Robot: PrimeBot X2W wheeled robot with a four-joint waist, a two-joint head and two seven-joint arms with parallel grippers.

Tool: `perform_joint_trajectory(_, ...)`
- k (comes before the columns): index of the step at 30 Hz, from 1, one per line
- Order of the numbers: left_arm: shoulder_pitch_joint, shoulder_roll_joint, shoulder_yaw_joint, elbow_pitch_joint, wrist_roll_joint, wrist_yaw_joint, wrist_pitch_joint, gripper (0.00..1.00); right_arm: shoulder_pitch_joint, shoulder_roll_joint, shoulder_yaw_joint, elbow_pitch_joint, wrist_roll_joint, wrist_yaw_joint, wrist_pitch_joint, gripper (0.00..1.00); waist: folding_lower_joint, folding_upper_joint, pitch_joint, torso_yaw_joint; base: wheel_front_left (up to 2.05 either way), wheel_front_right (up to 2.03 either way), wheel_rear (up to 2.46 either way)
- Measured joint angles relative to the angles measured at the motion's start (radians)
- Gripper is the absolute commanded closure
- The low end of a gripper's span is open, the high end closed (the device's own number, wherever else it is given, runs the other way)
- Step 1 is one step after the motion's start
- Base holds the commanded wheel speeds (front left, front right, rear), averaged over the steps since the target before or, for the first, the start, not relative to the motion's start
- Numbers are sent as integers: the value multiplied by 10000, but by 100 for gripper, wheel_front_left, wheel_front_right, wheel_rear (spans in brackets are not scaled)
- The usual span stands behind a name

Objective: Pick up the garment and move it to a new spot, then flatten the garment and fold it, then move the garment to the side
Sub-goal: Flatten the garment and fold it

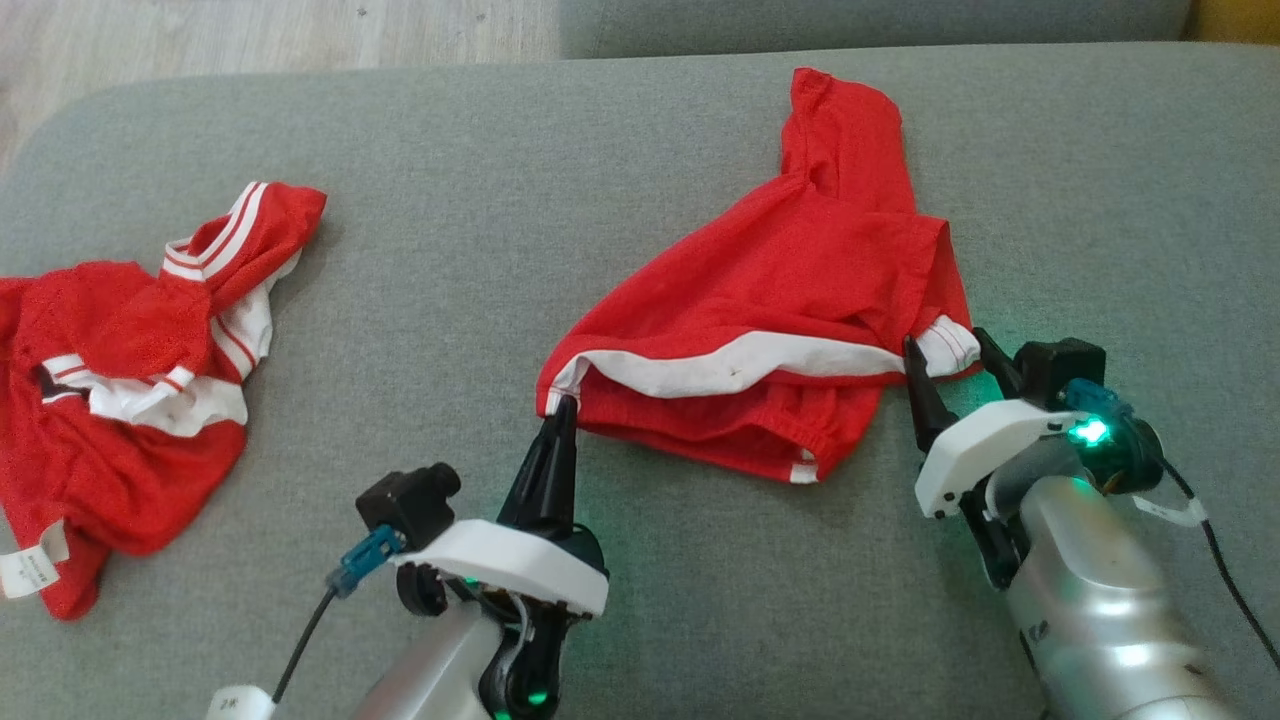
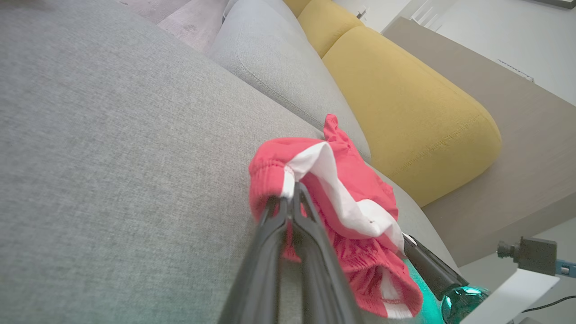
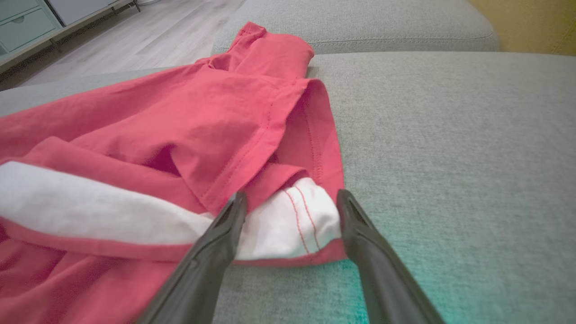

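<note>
Our left gripper (image 1: pixel 562 402) is clamped shut on 1 white-banded corner (image 2: pixel 290 173) of the garment (image 1: pixel 790 270), and our right gripper (image 1: pixel 945 342) stands wide with the other cuff (image 3: pixel 297 216) between its jaws, which we judge sets up a 2-point pull to flatten the cloth on the sofa (image 1: pixel 480 250) ahead of both. The right wrist view shows the cuff lying flat between the fingers (image 3: pixel 211 252), unpinched, which the head view leaves unclear; the head view adds a 2nd red garment (image 1: pixel 120 400) well out beyond the left jaws.
</note>
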Motion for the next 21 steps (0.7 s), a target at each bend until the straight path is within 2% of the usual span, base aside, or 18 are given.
perform_joint_trajectory(3,0,0,-10,6,2,0,0,100,-45,-8,105,157,19,0,-86,0,0,0,-33,-11,0,0,0)
perform_joint_trajectory(4,0,0,-10,6,2,0,0,100,-45,-10,171,219,31,0,-86,26,0,0,-44,-12,0,0,0)
perform_joint_trajectory(5,0,0,-10,6,2,0,0,100,-45,-10,224,268,31,0,-88,58,0,0,-55,-13,0,0,0)
perform_joint_trajectory(6,0,0,-12,6,2,0,0,100,-46,-10,265,311,31,0,-92,94,0,0,-65,-13,0,0,0)
perform_joint_trajectory(7,0,0,-15,6,0,0,0,100,-51,-10,290,357,31,0,-96,100,0,0,-75,-15,0,0,0)
perform_joint_trajectory(17,35,0,-6,165,35,4,0,100,-137,-12,376,476,-81,0,-205,100,0,0,-300,-134,0,0,0)
perform_joint_trajectory(21,35,73,2,357,422,13,0,100,-137,-12,397,213,-88,0,-263,100,0,0,-490,-238,0,0,0)
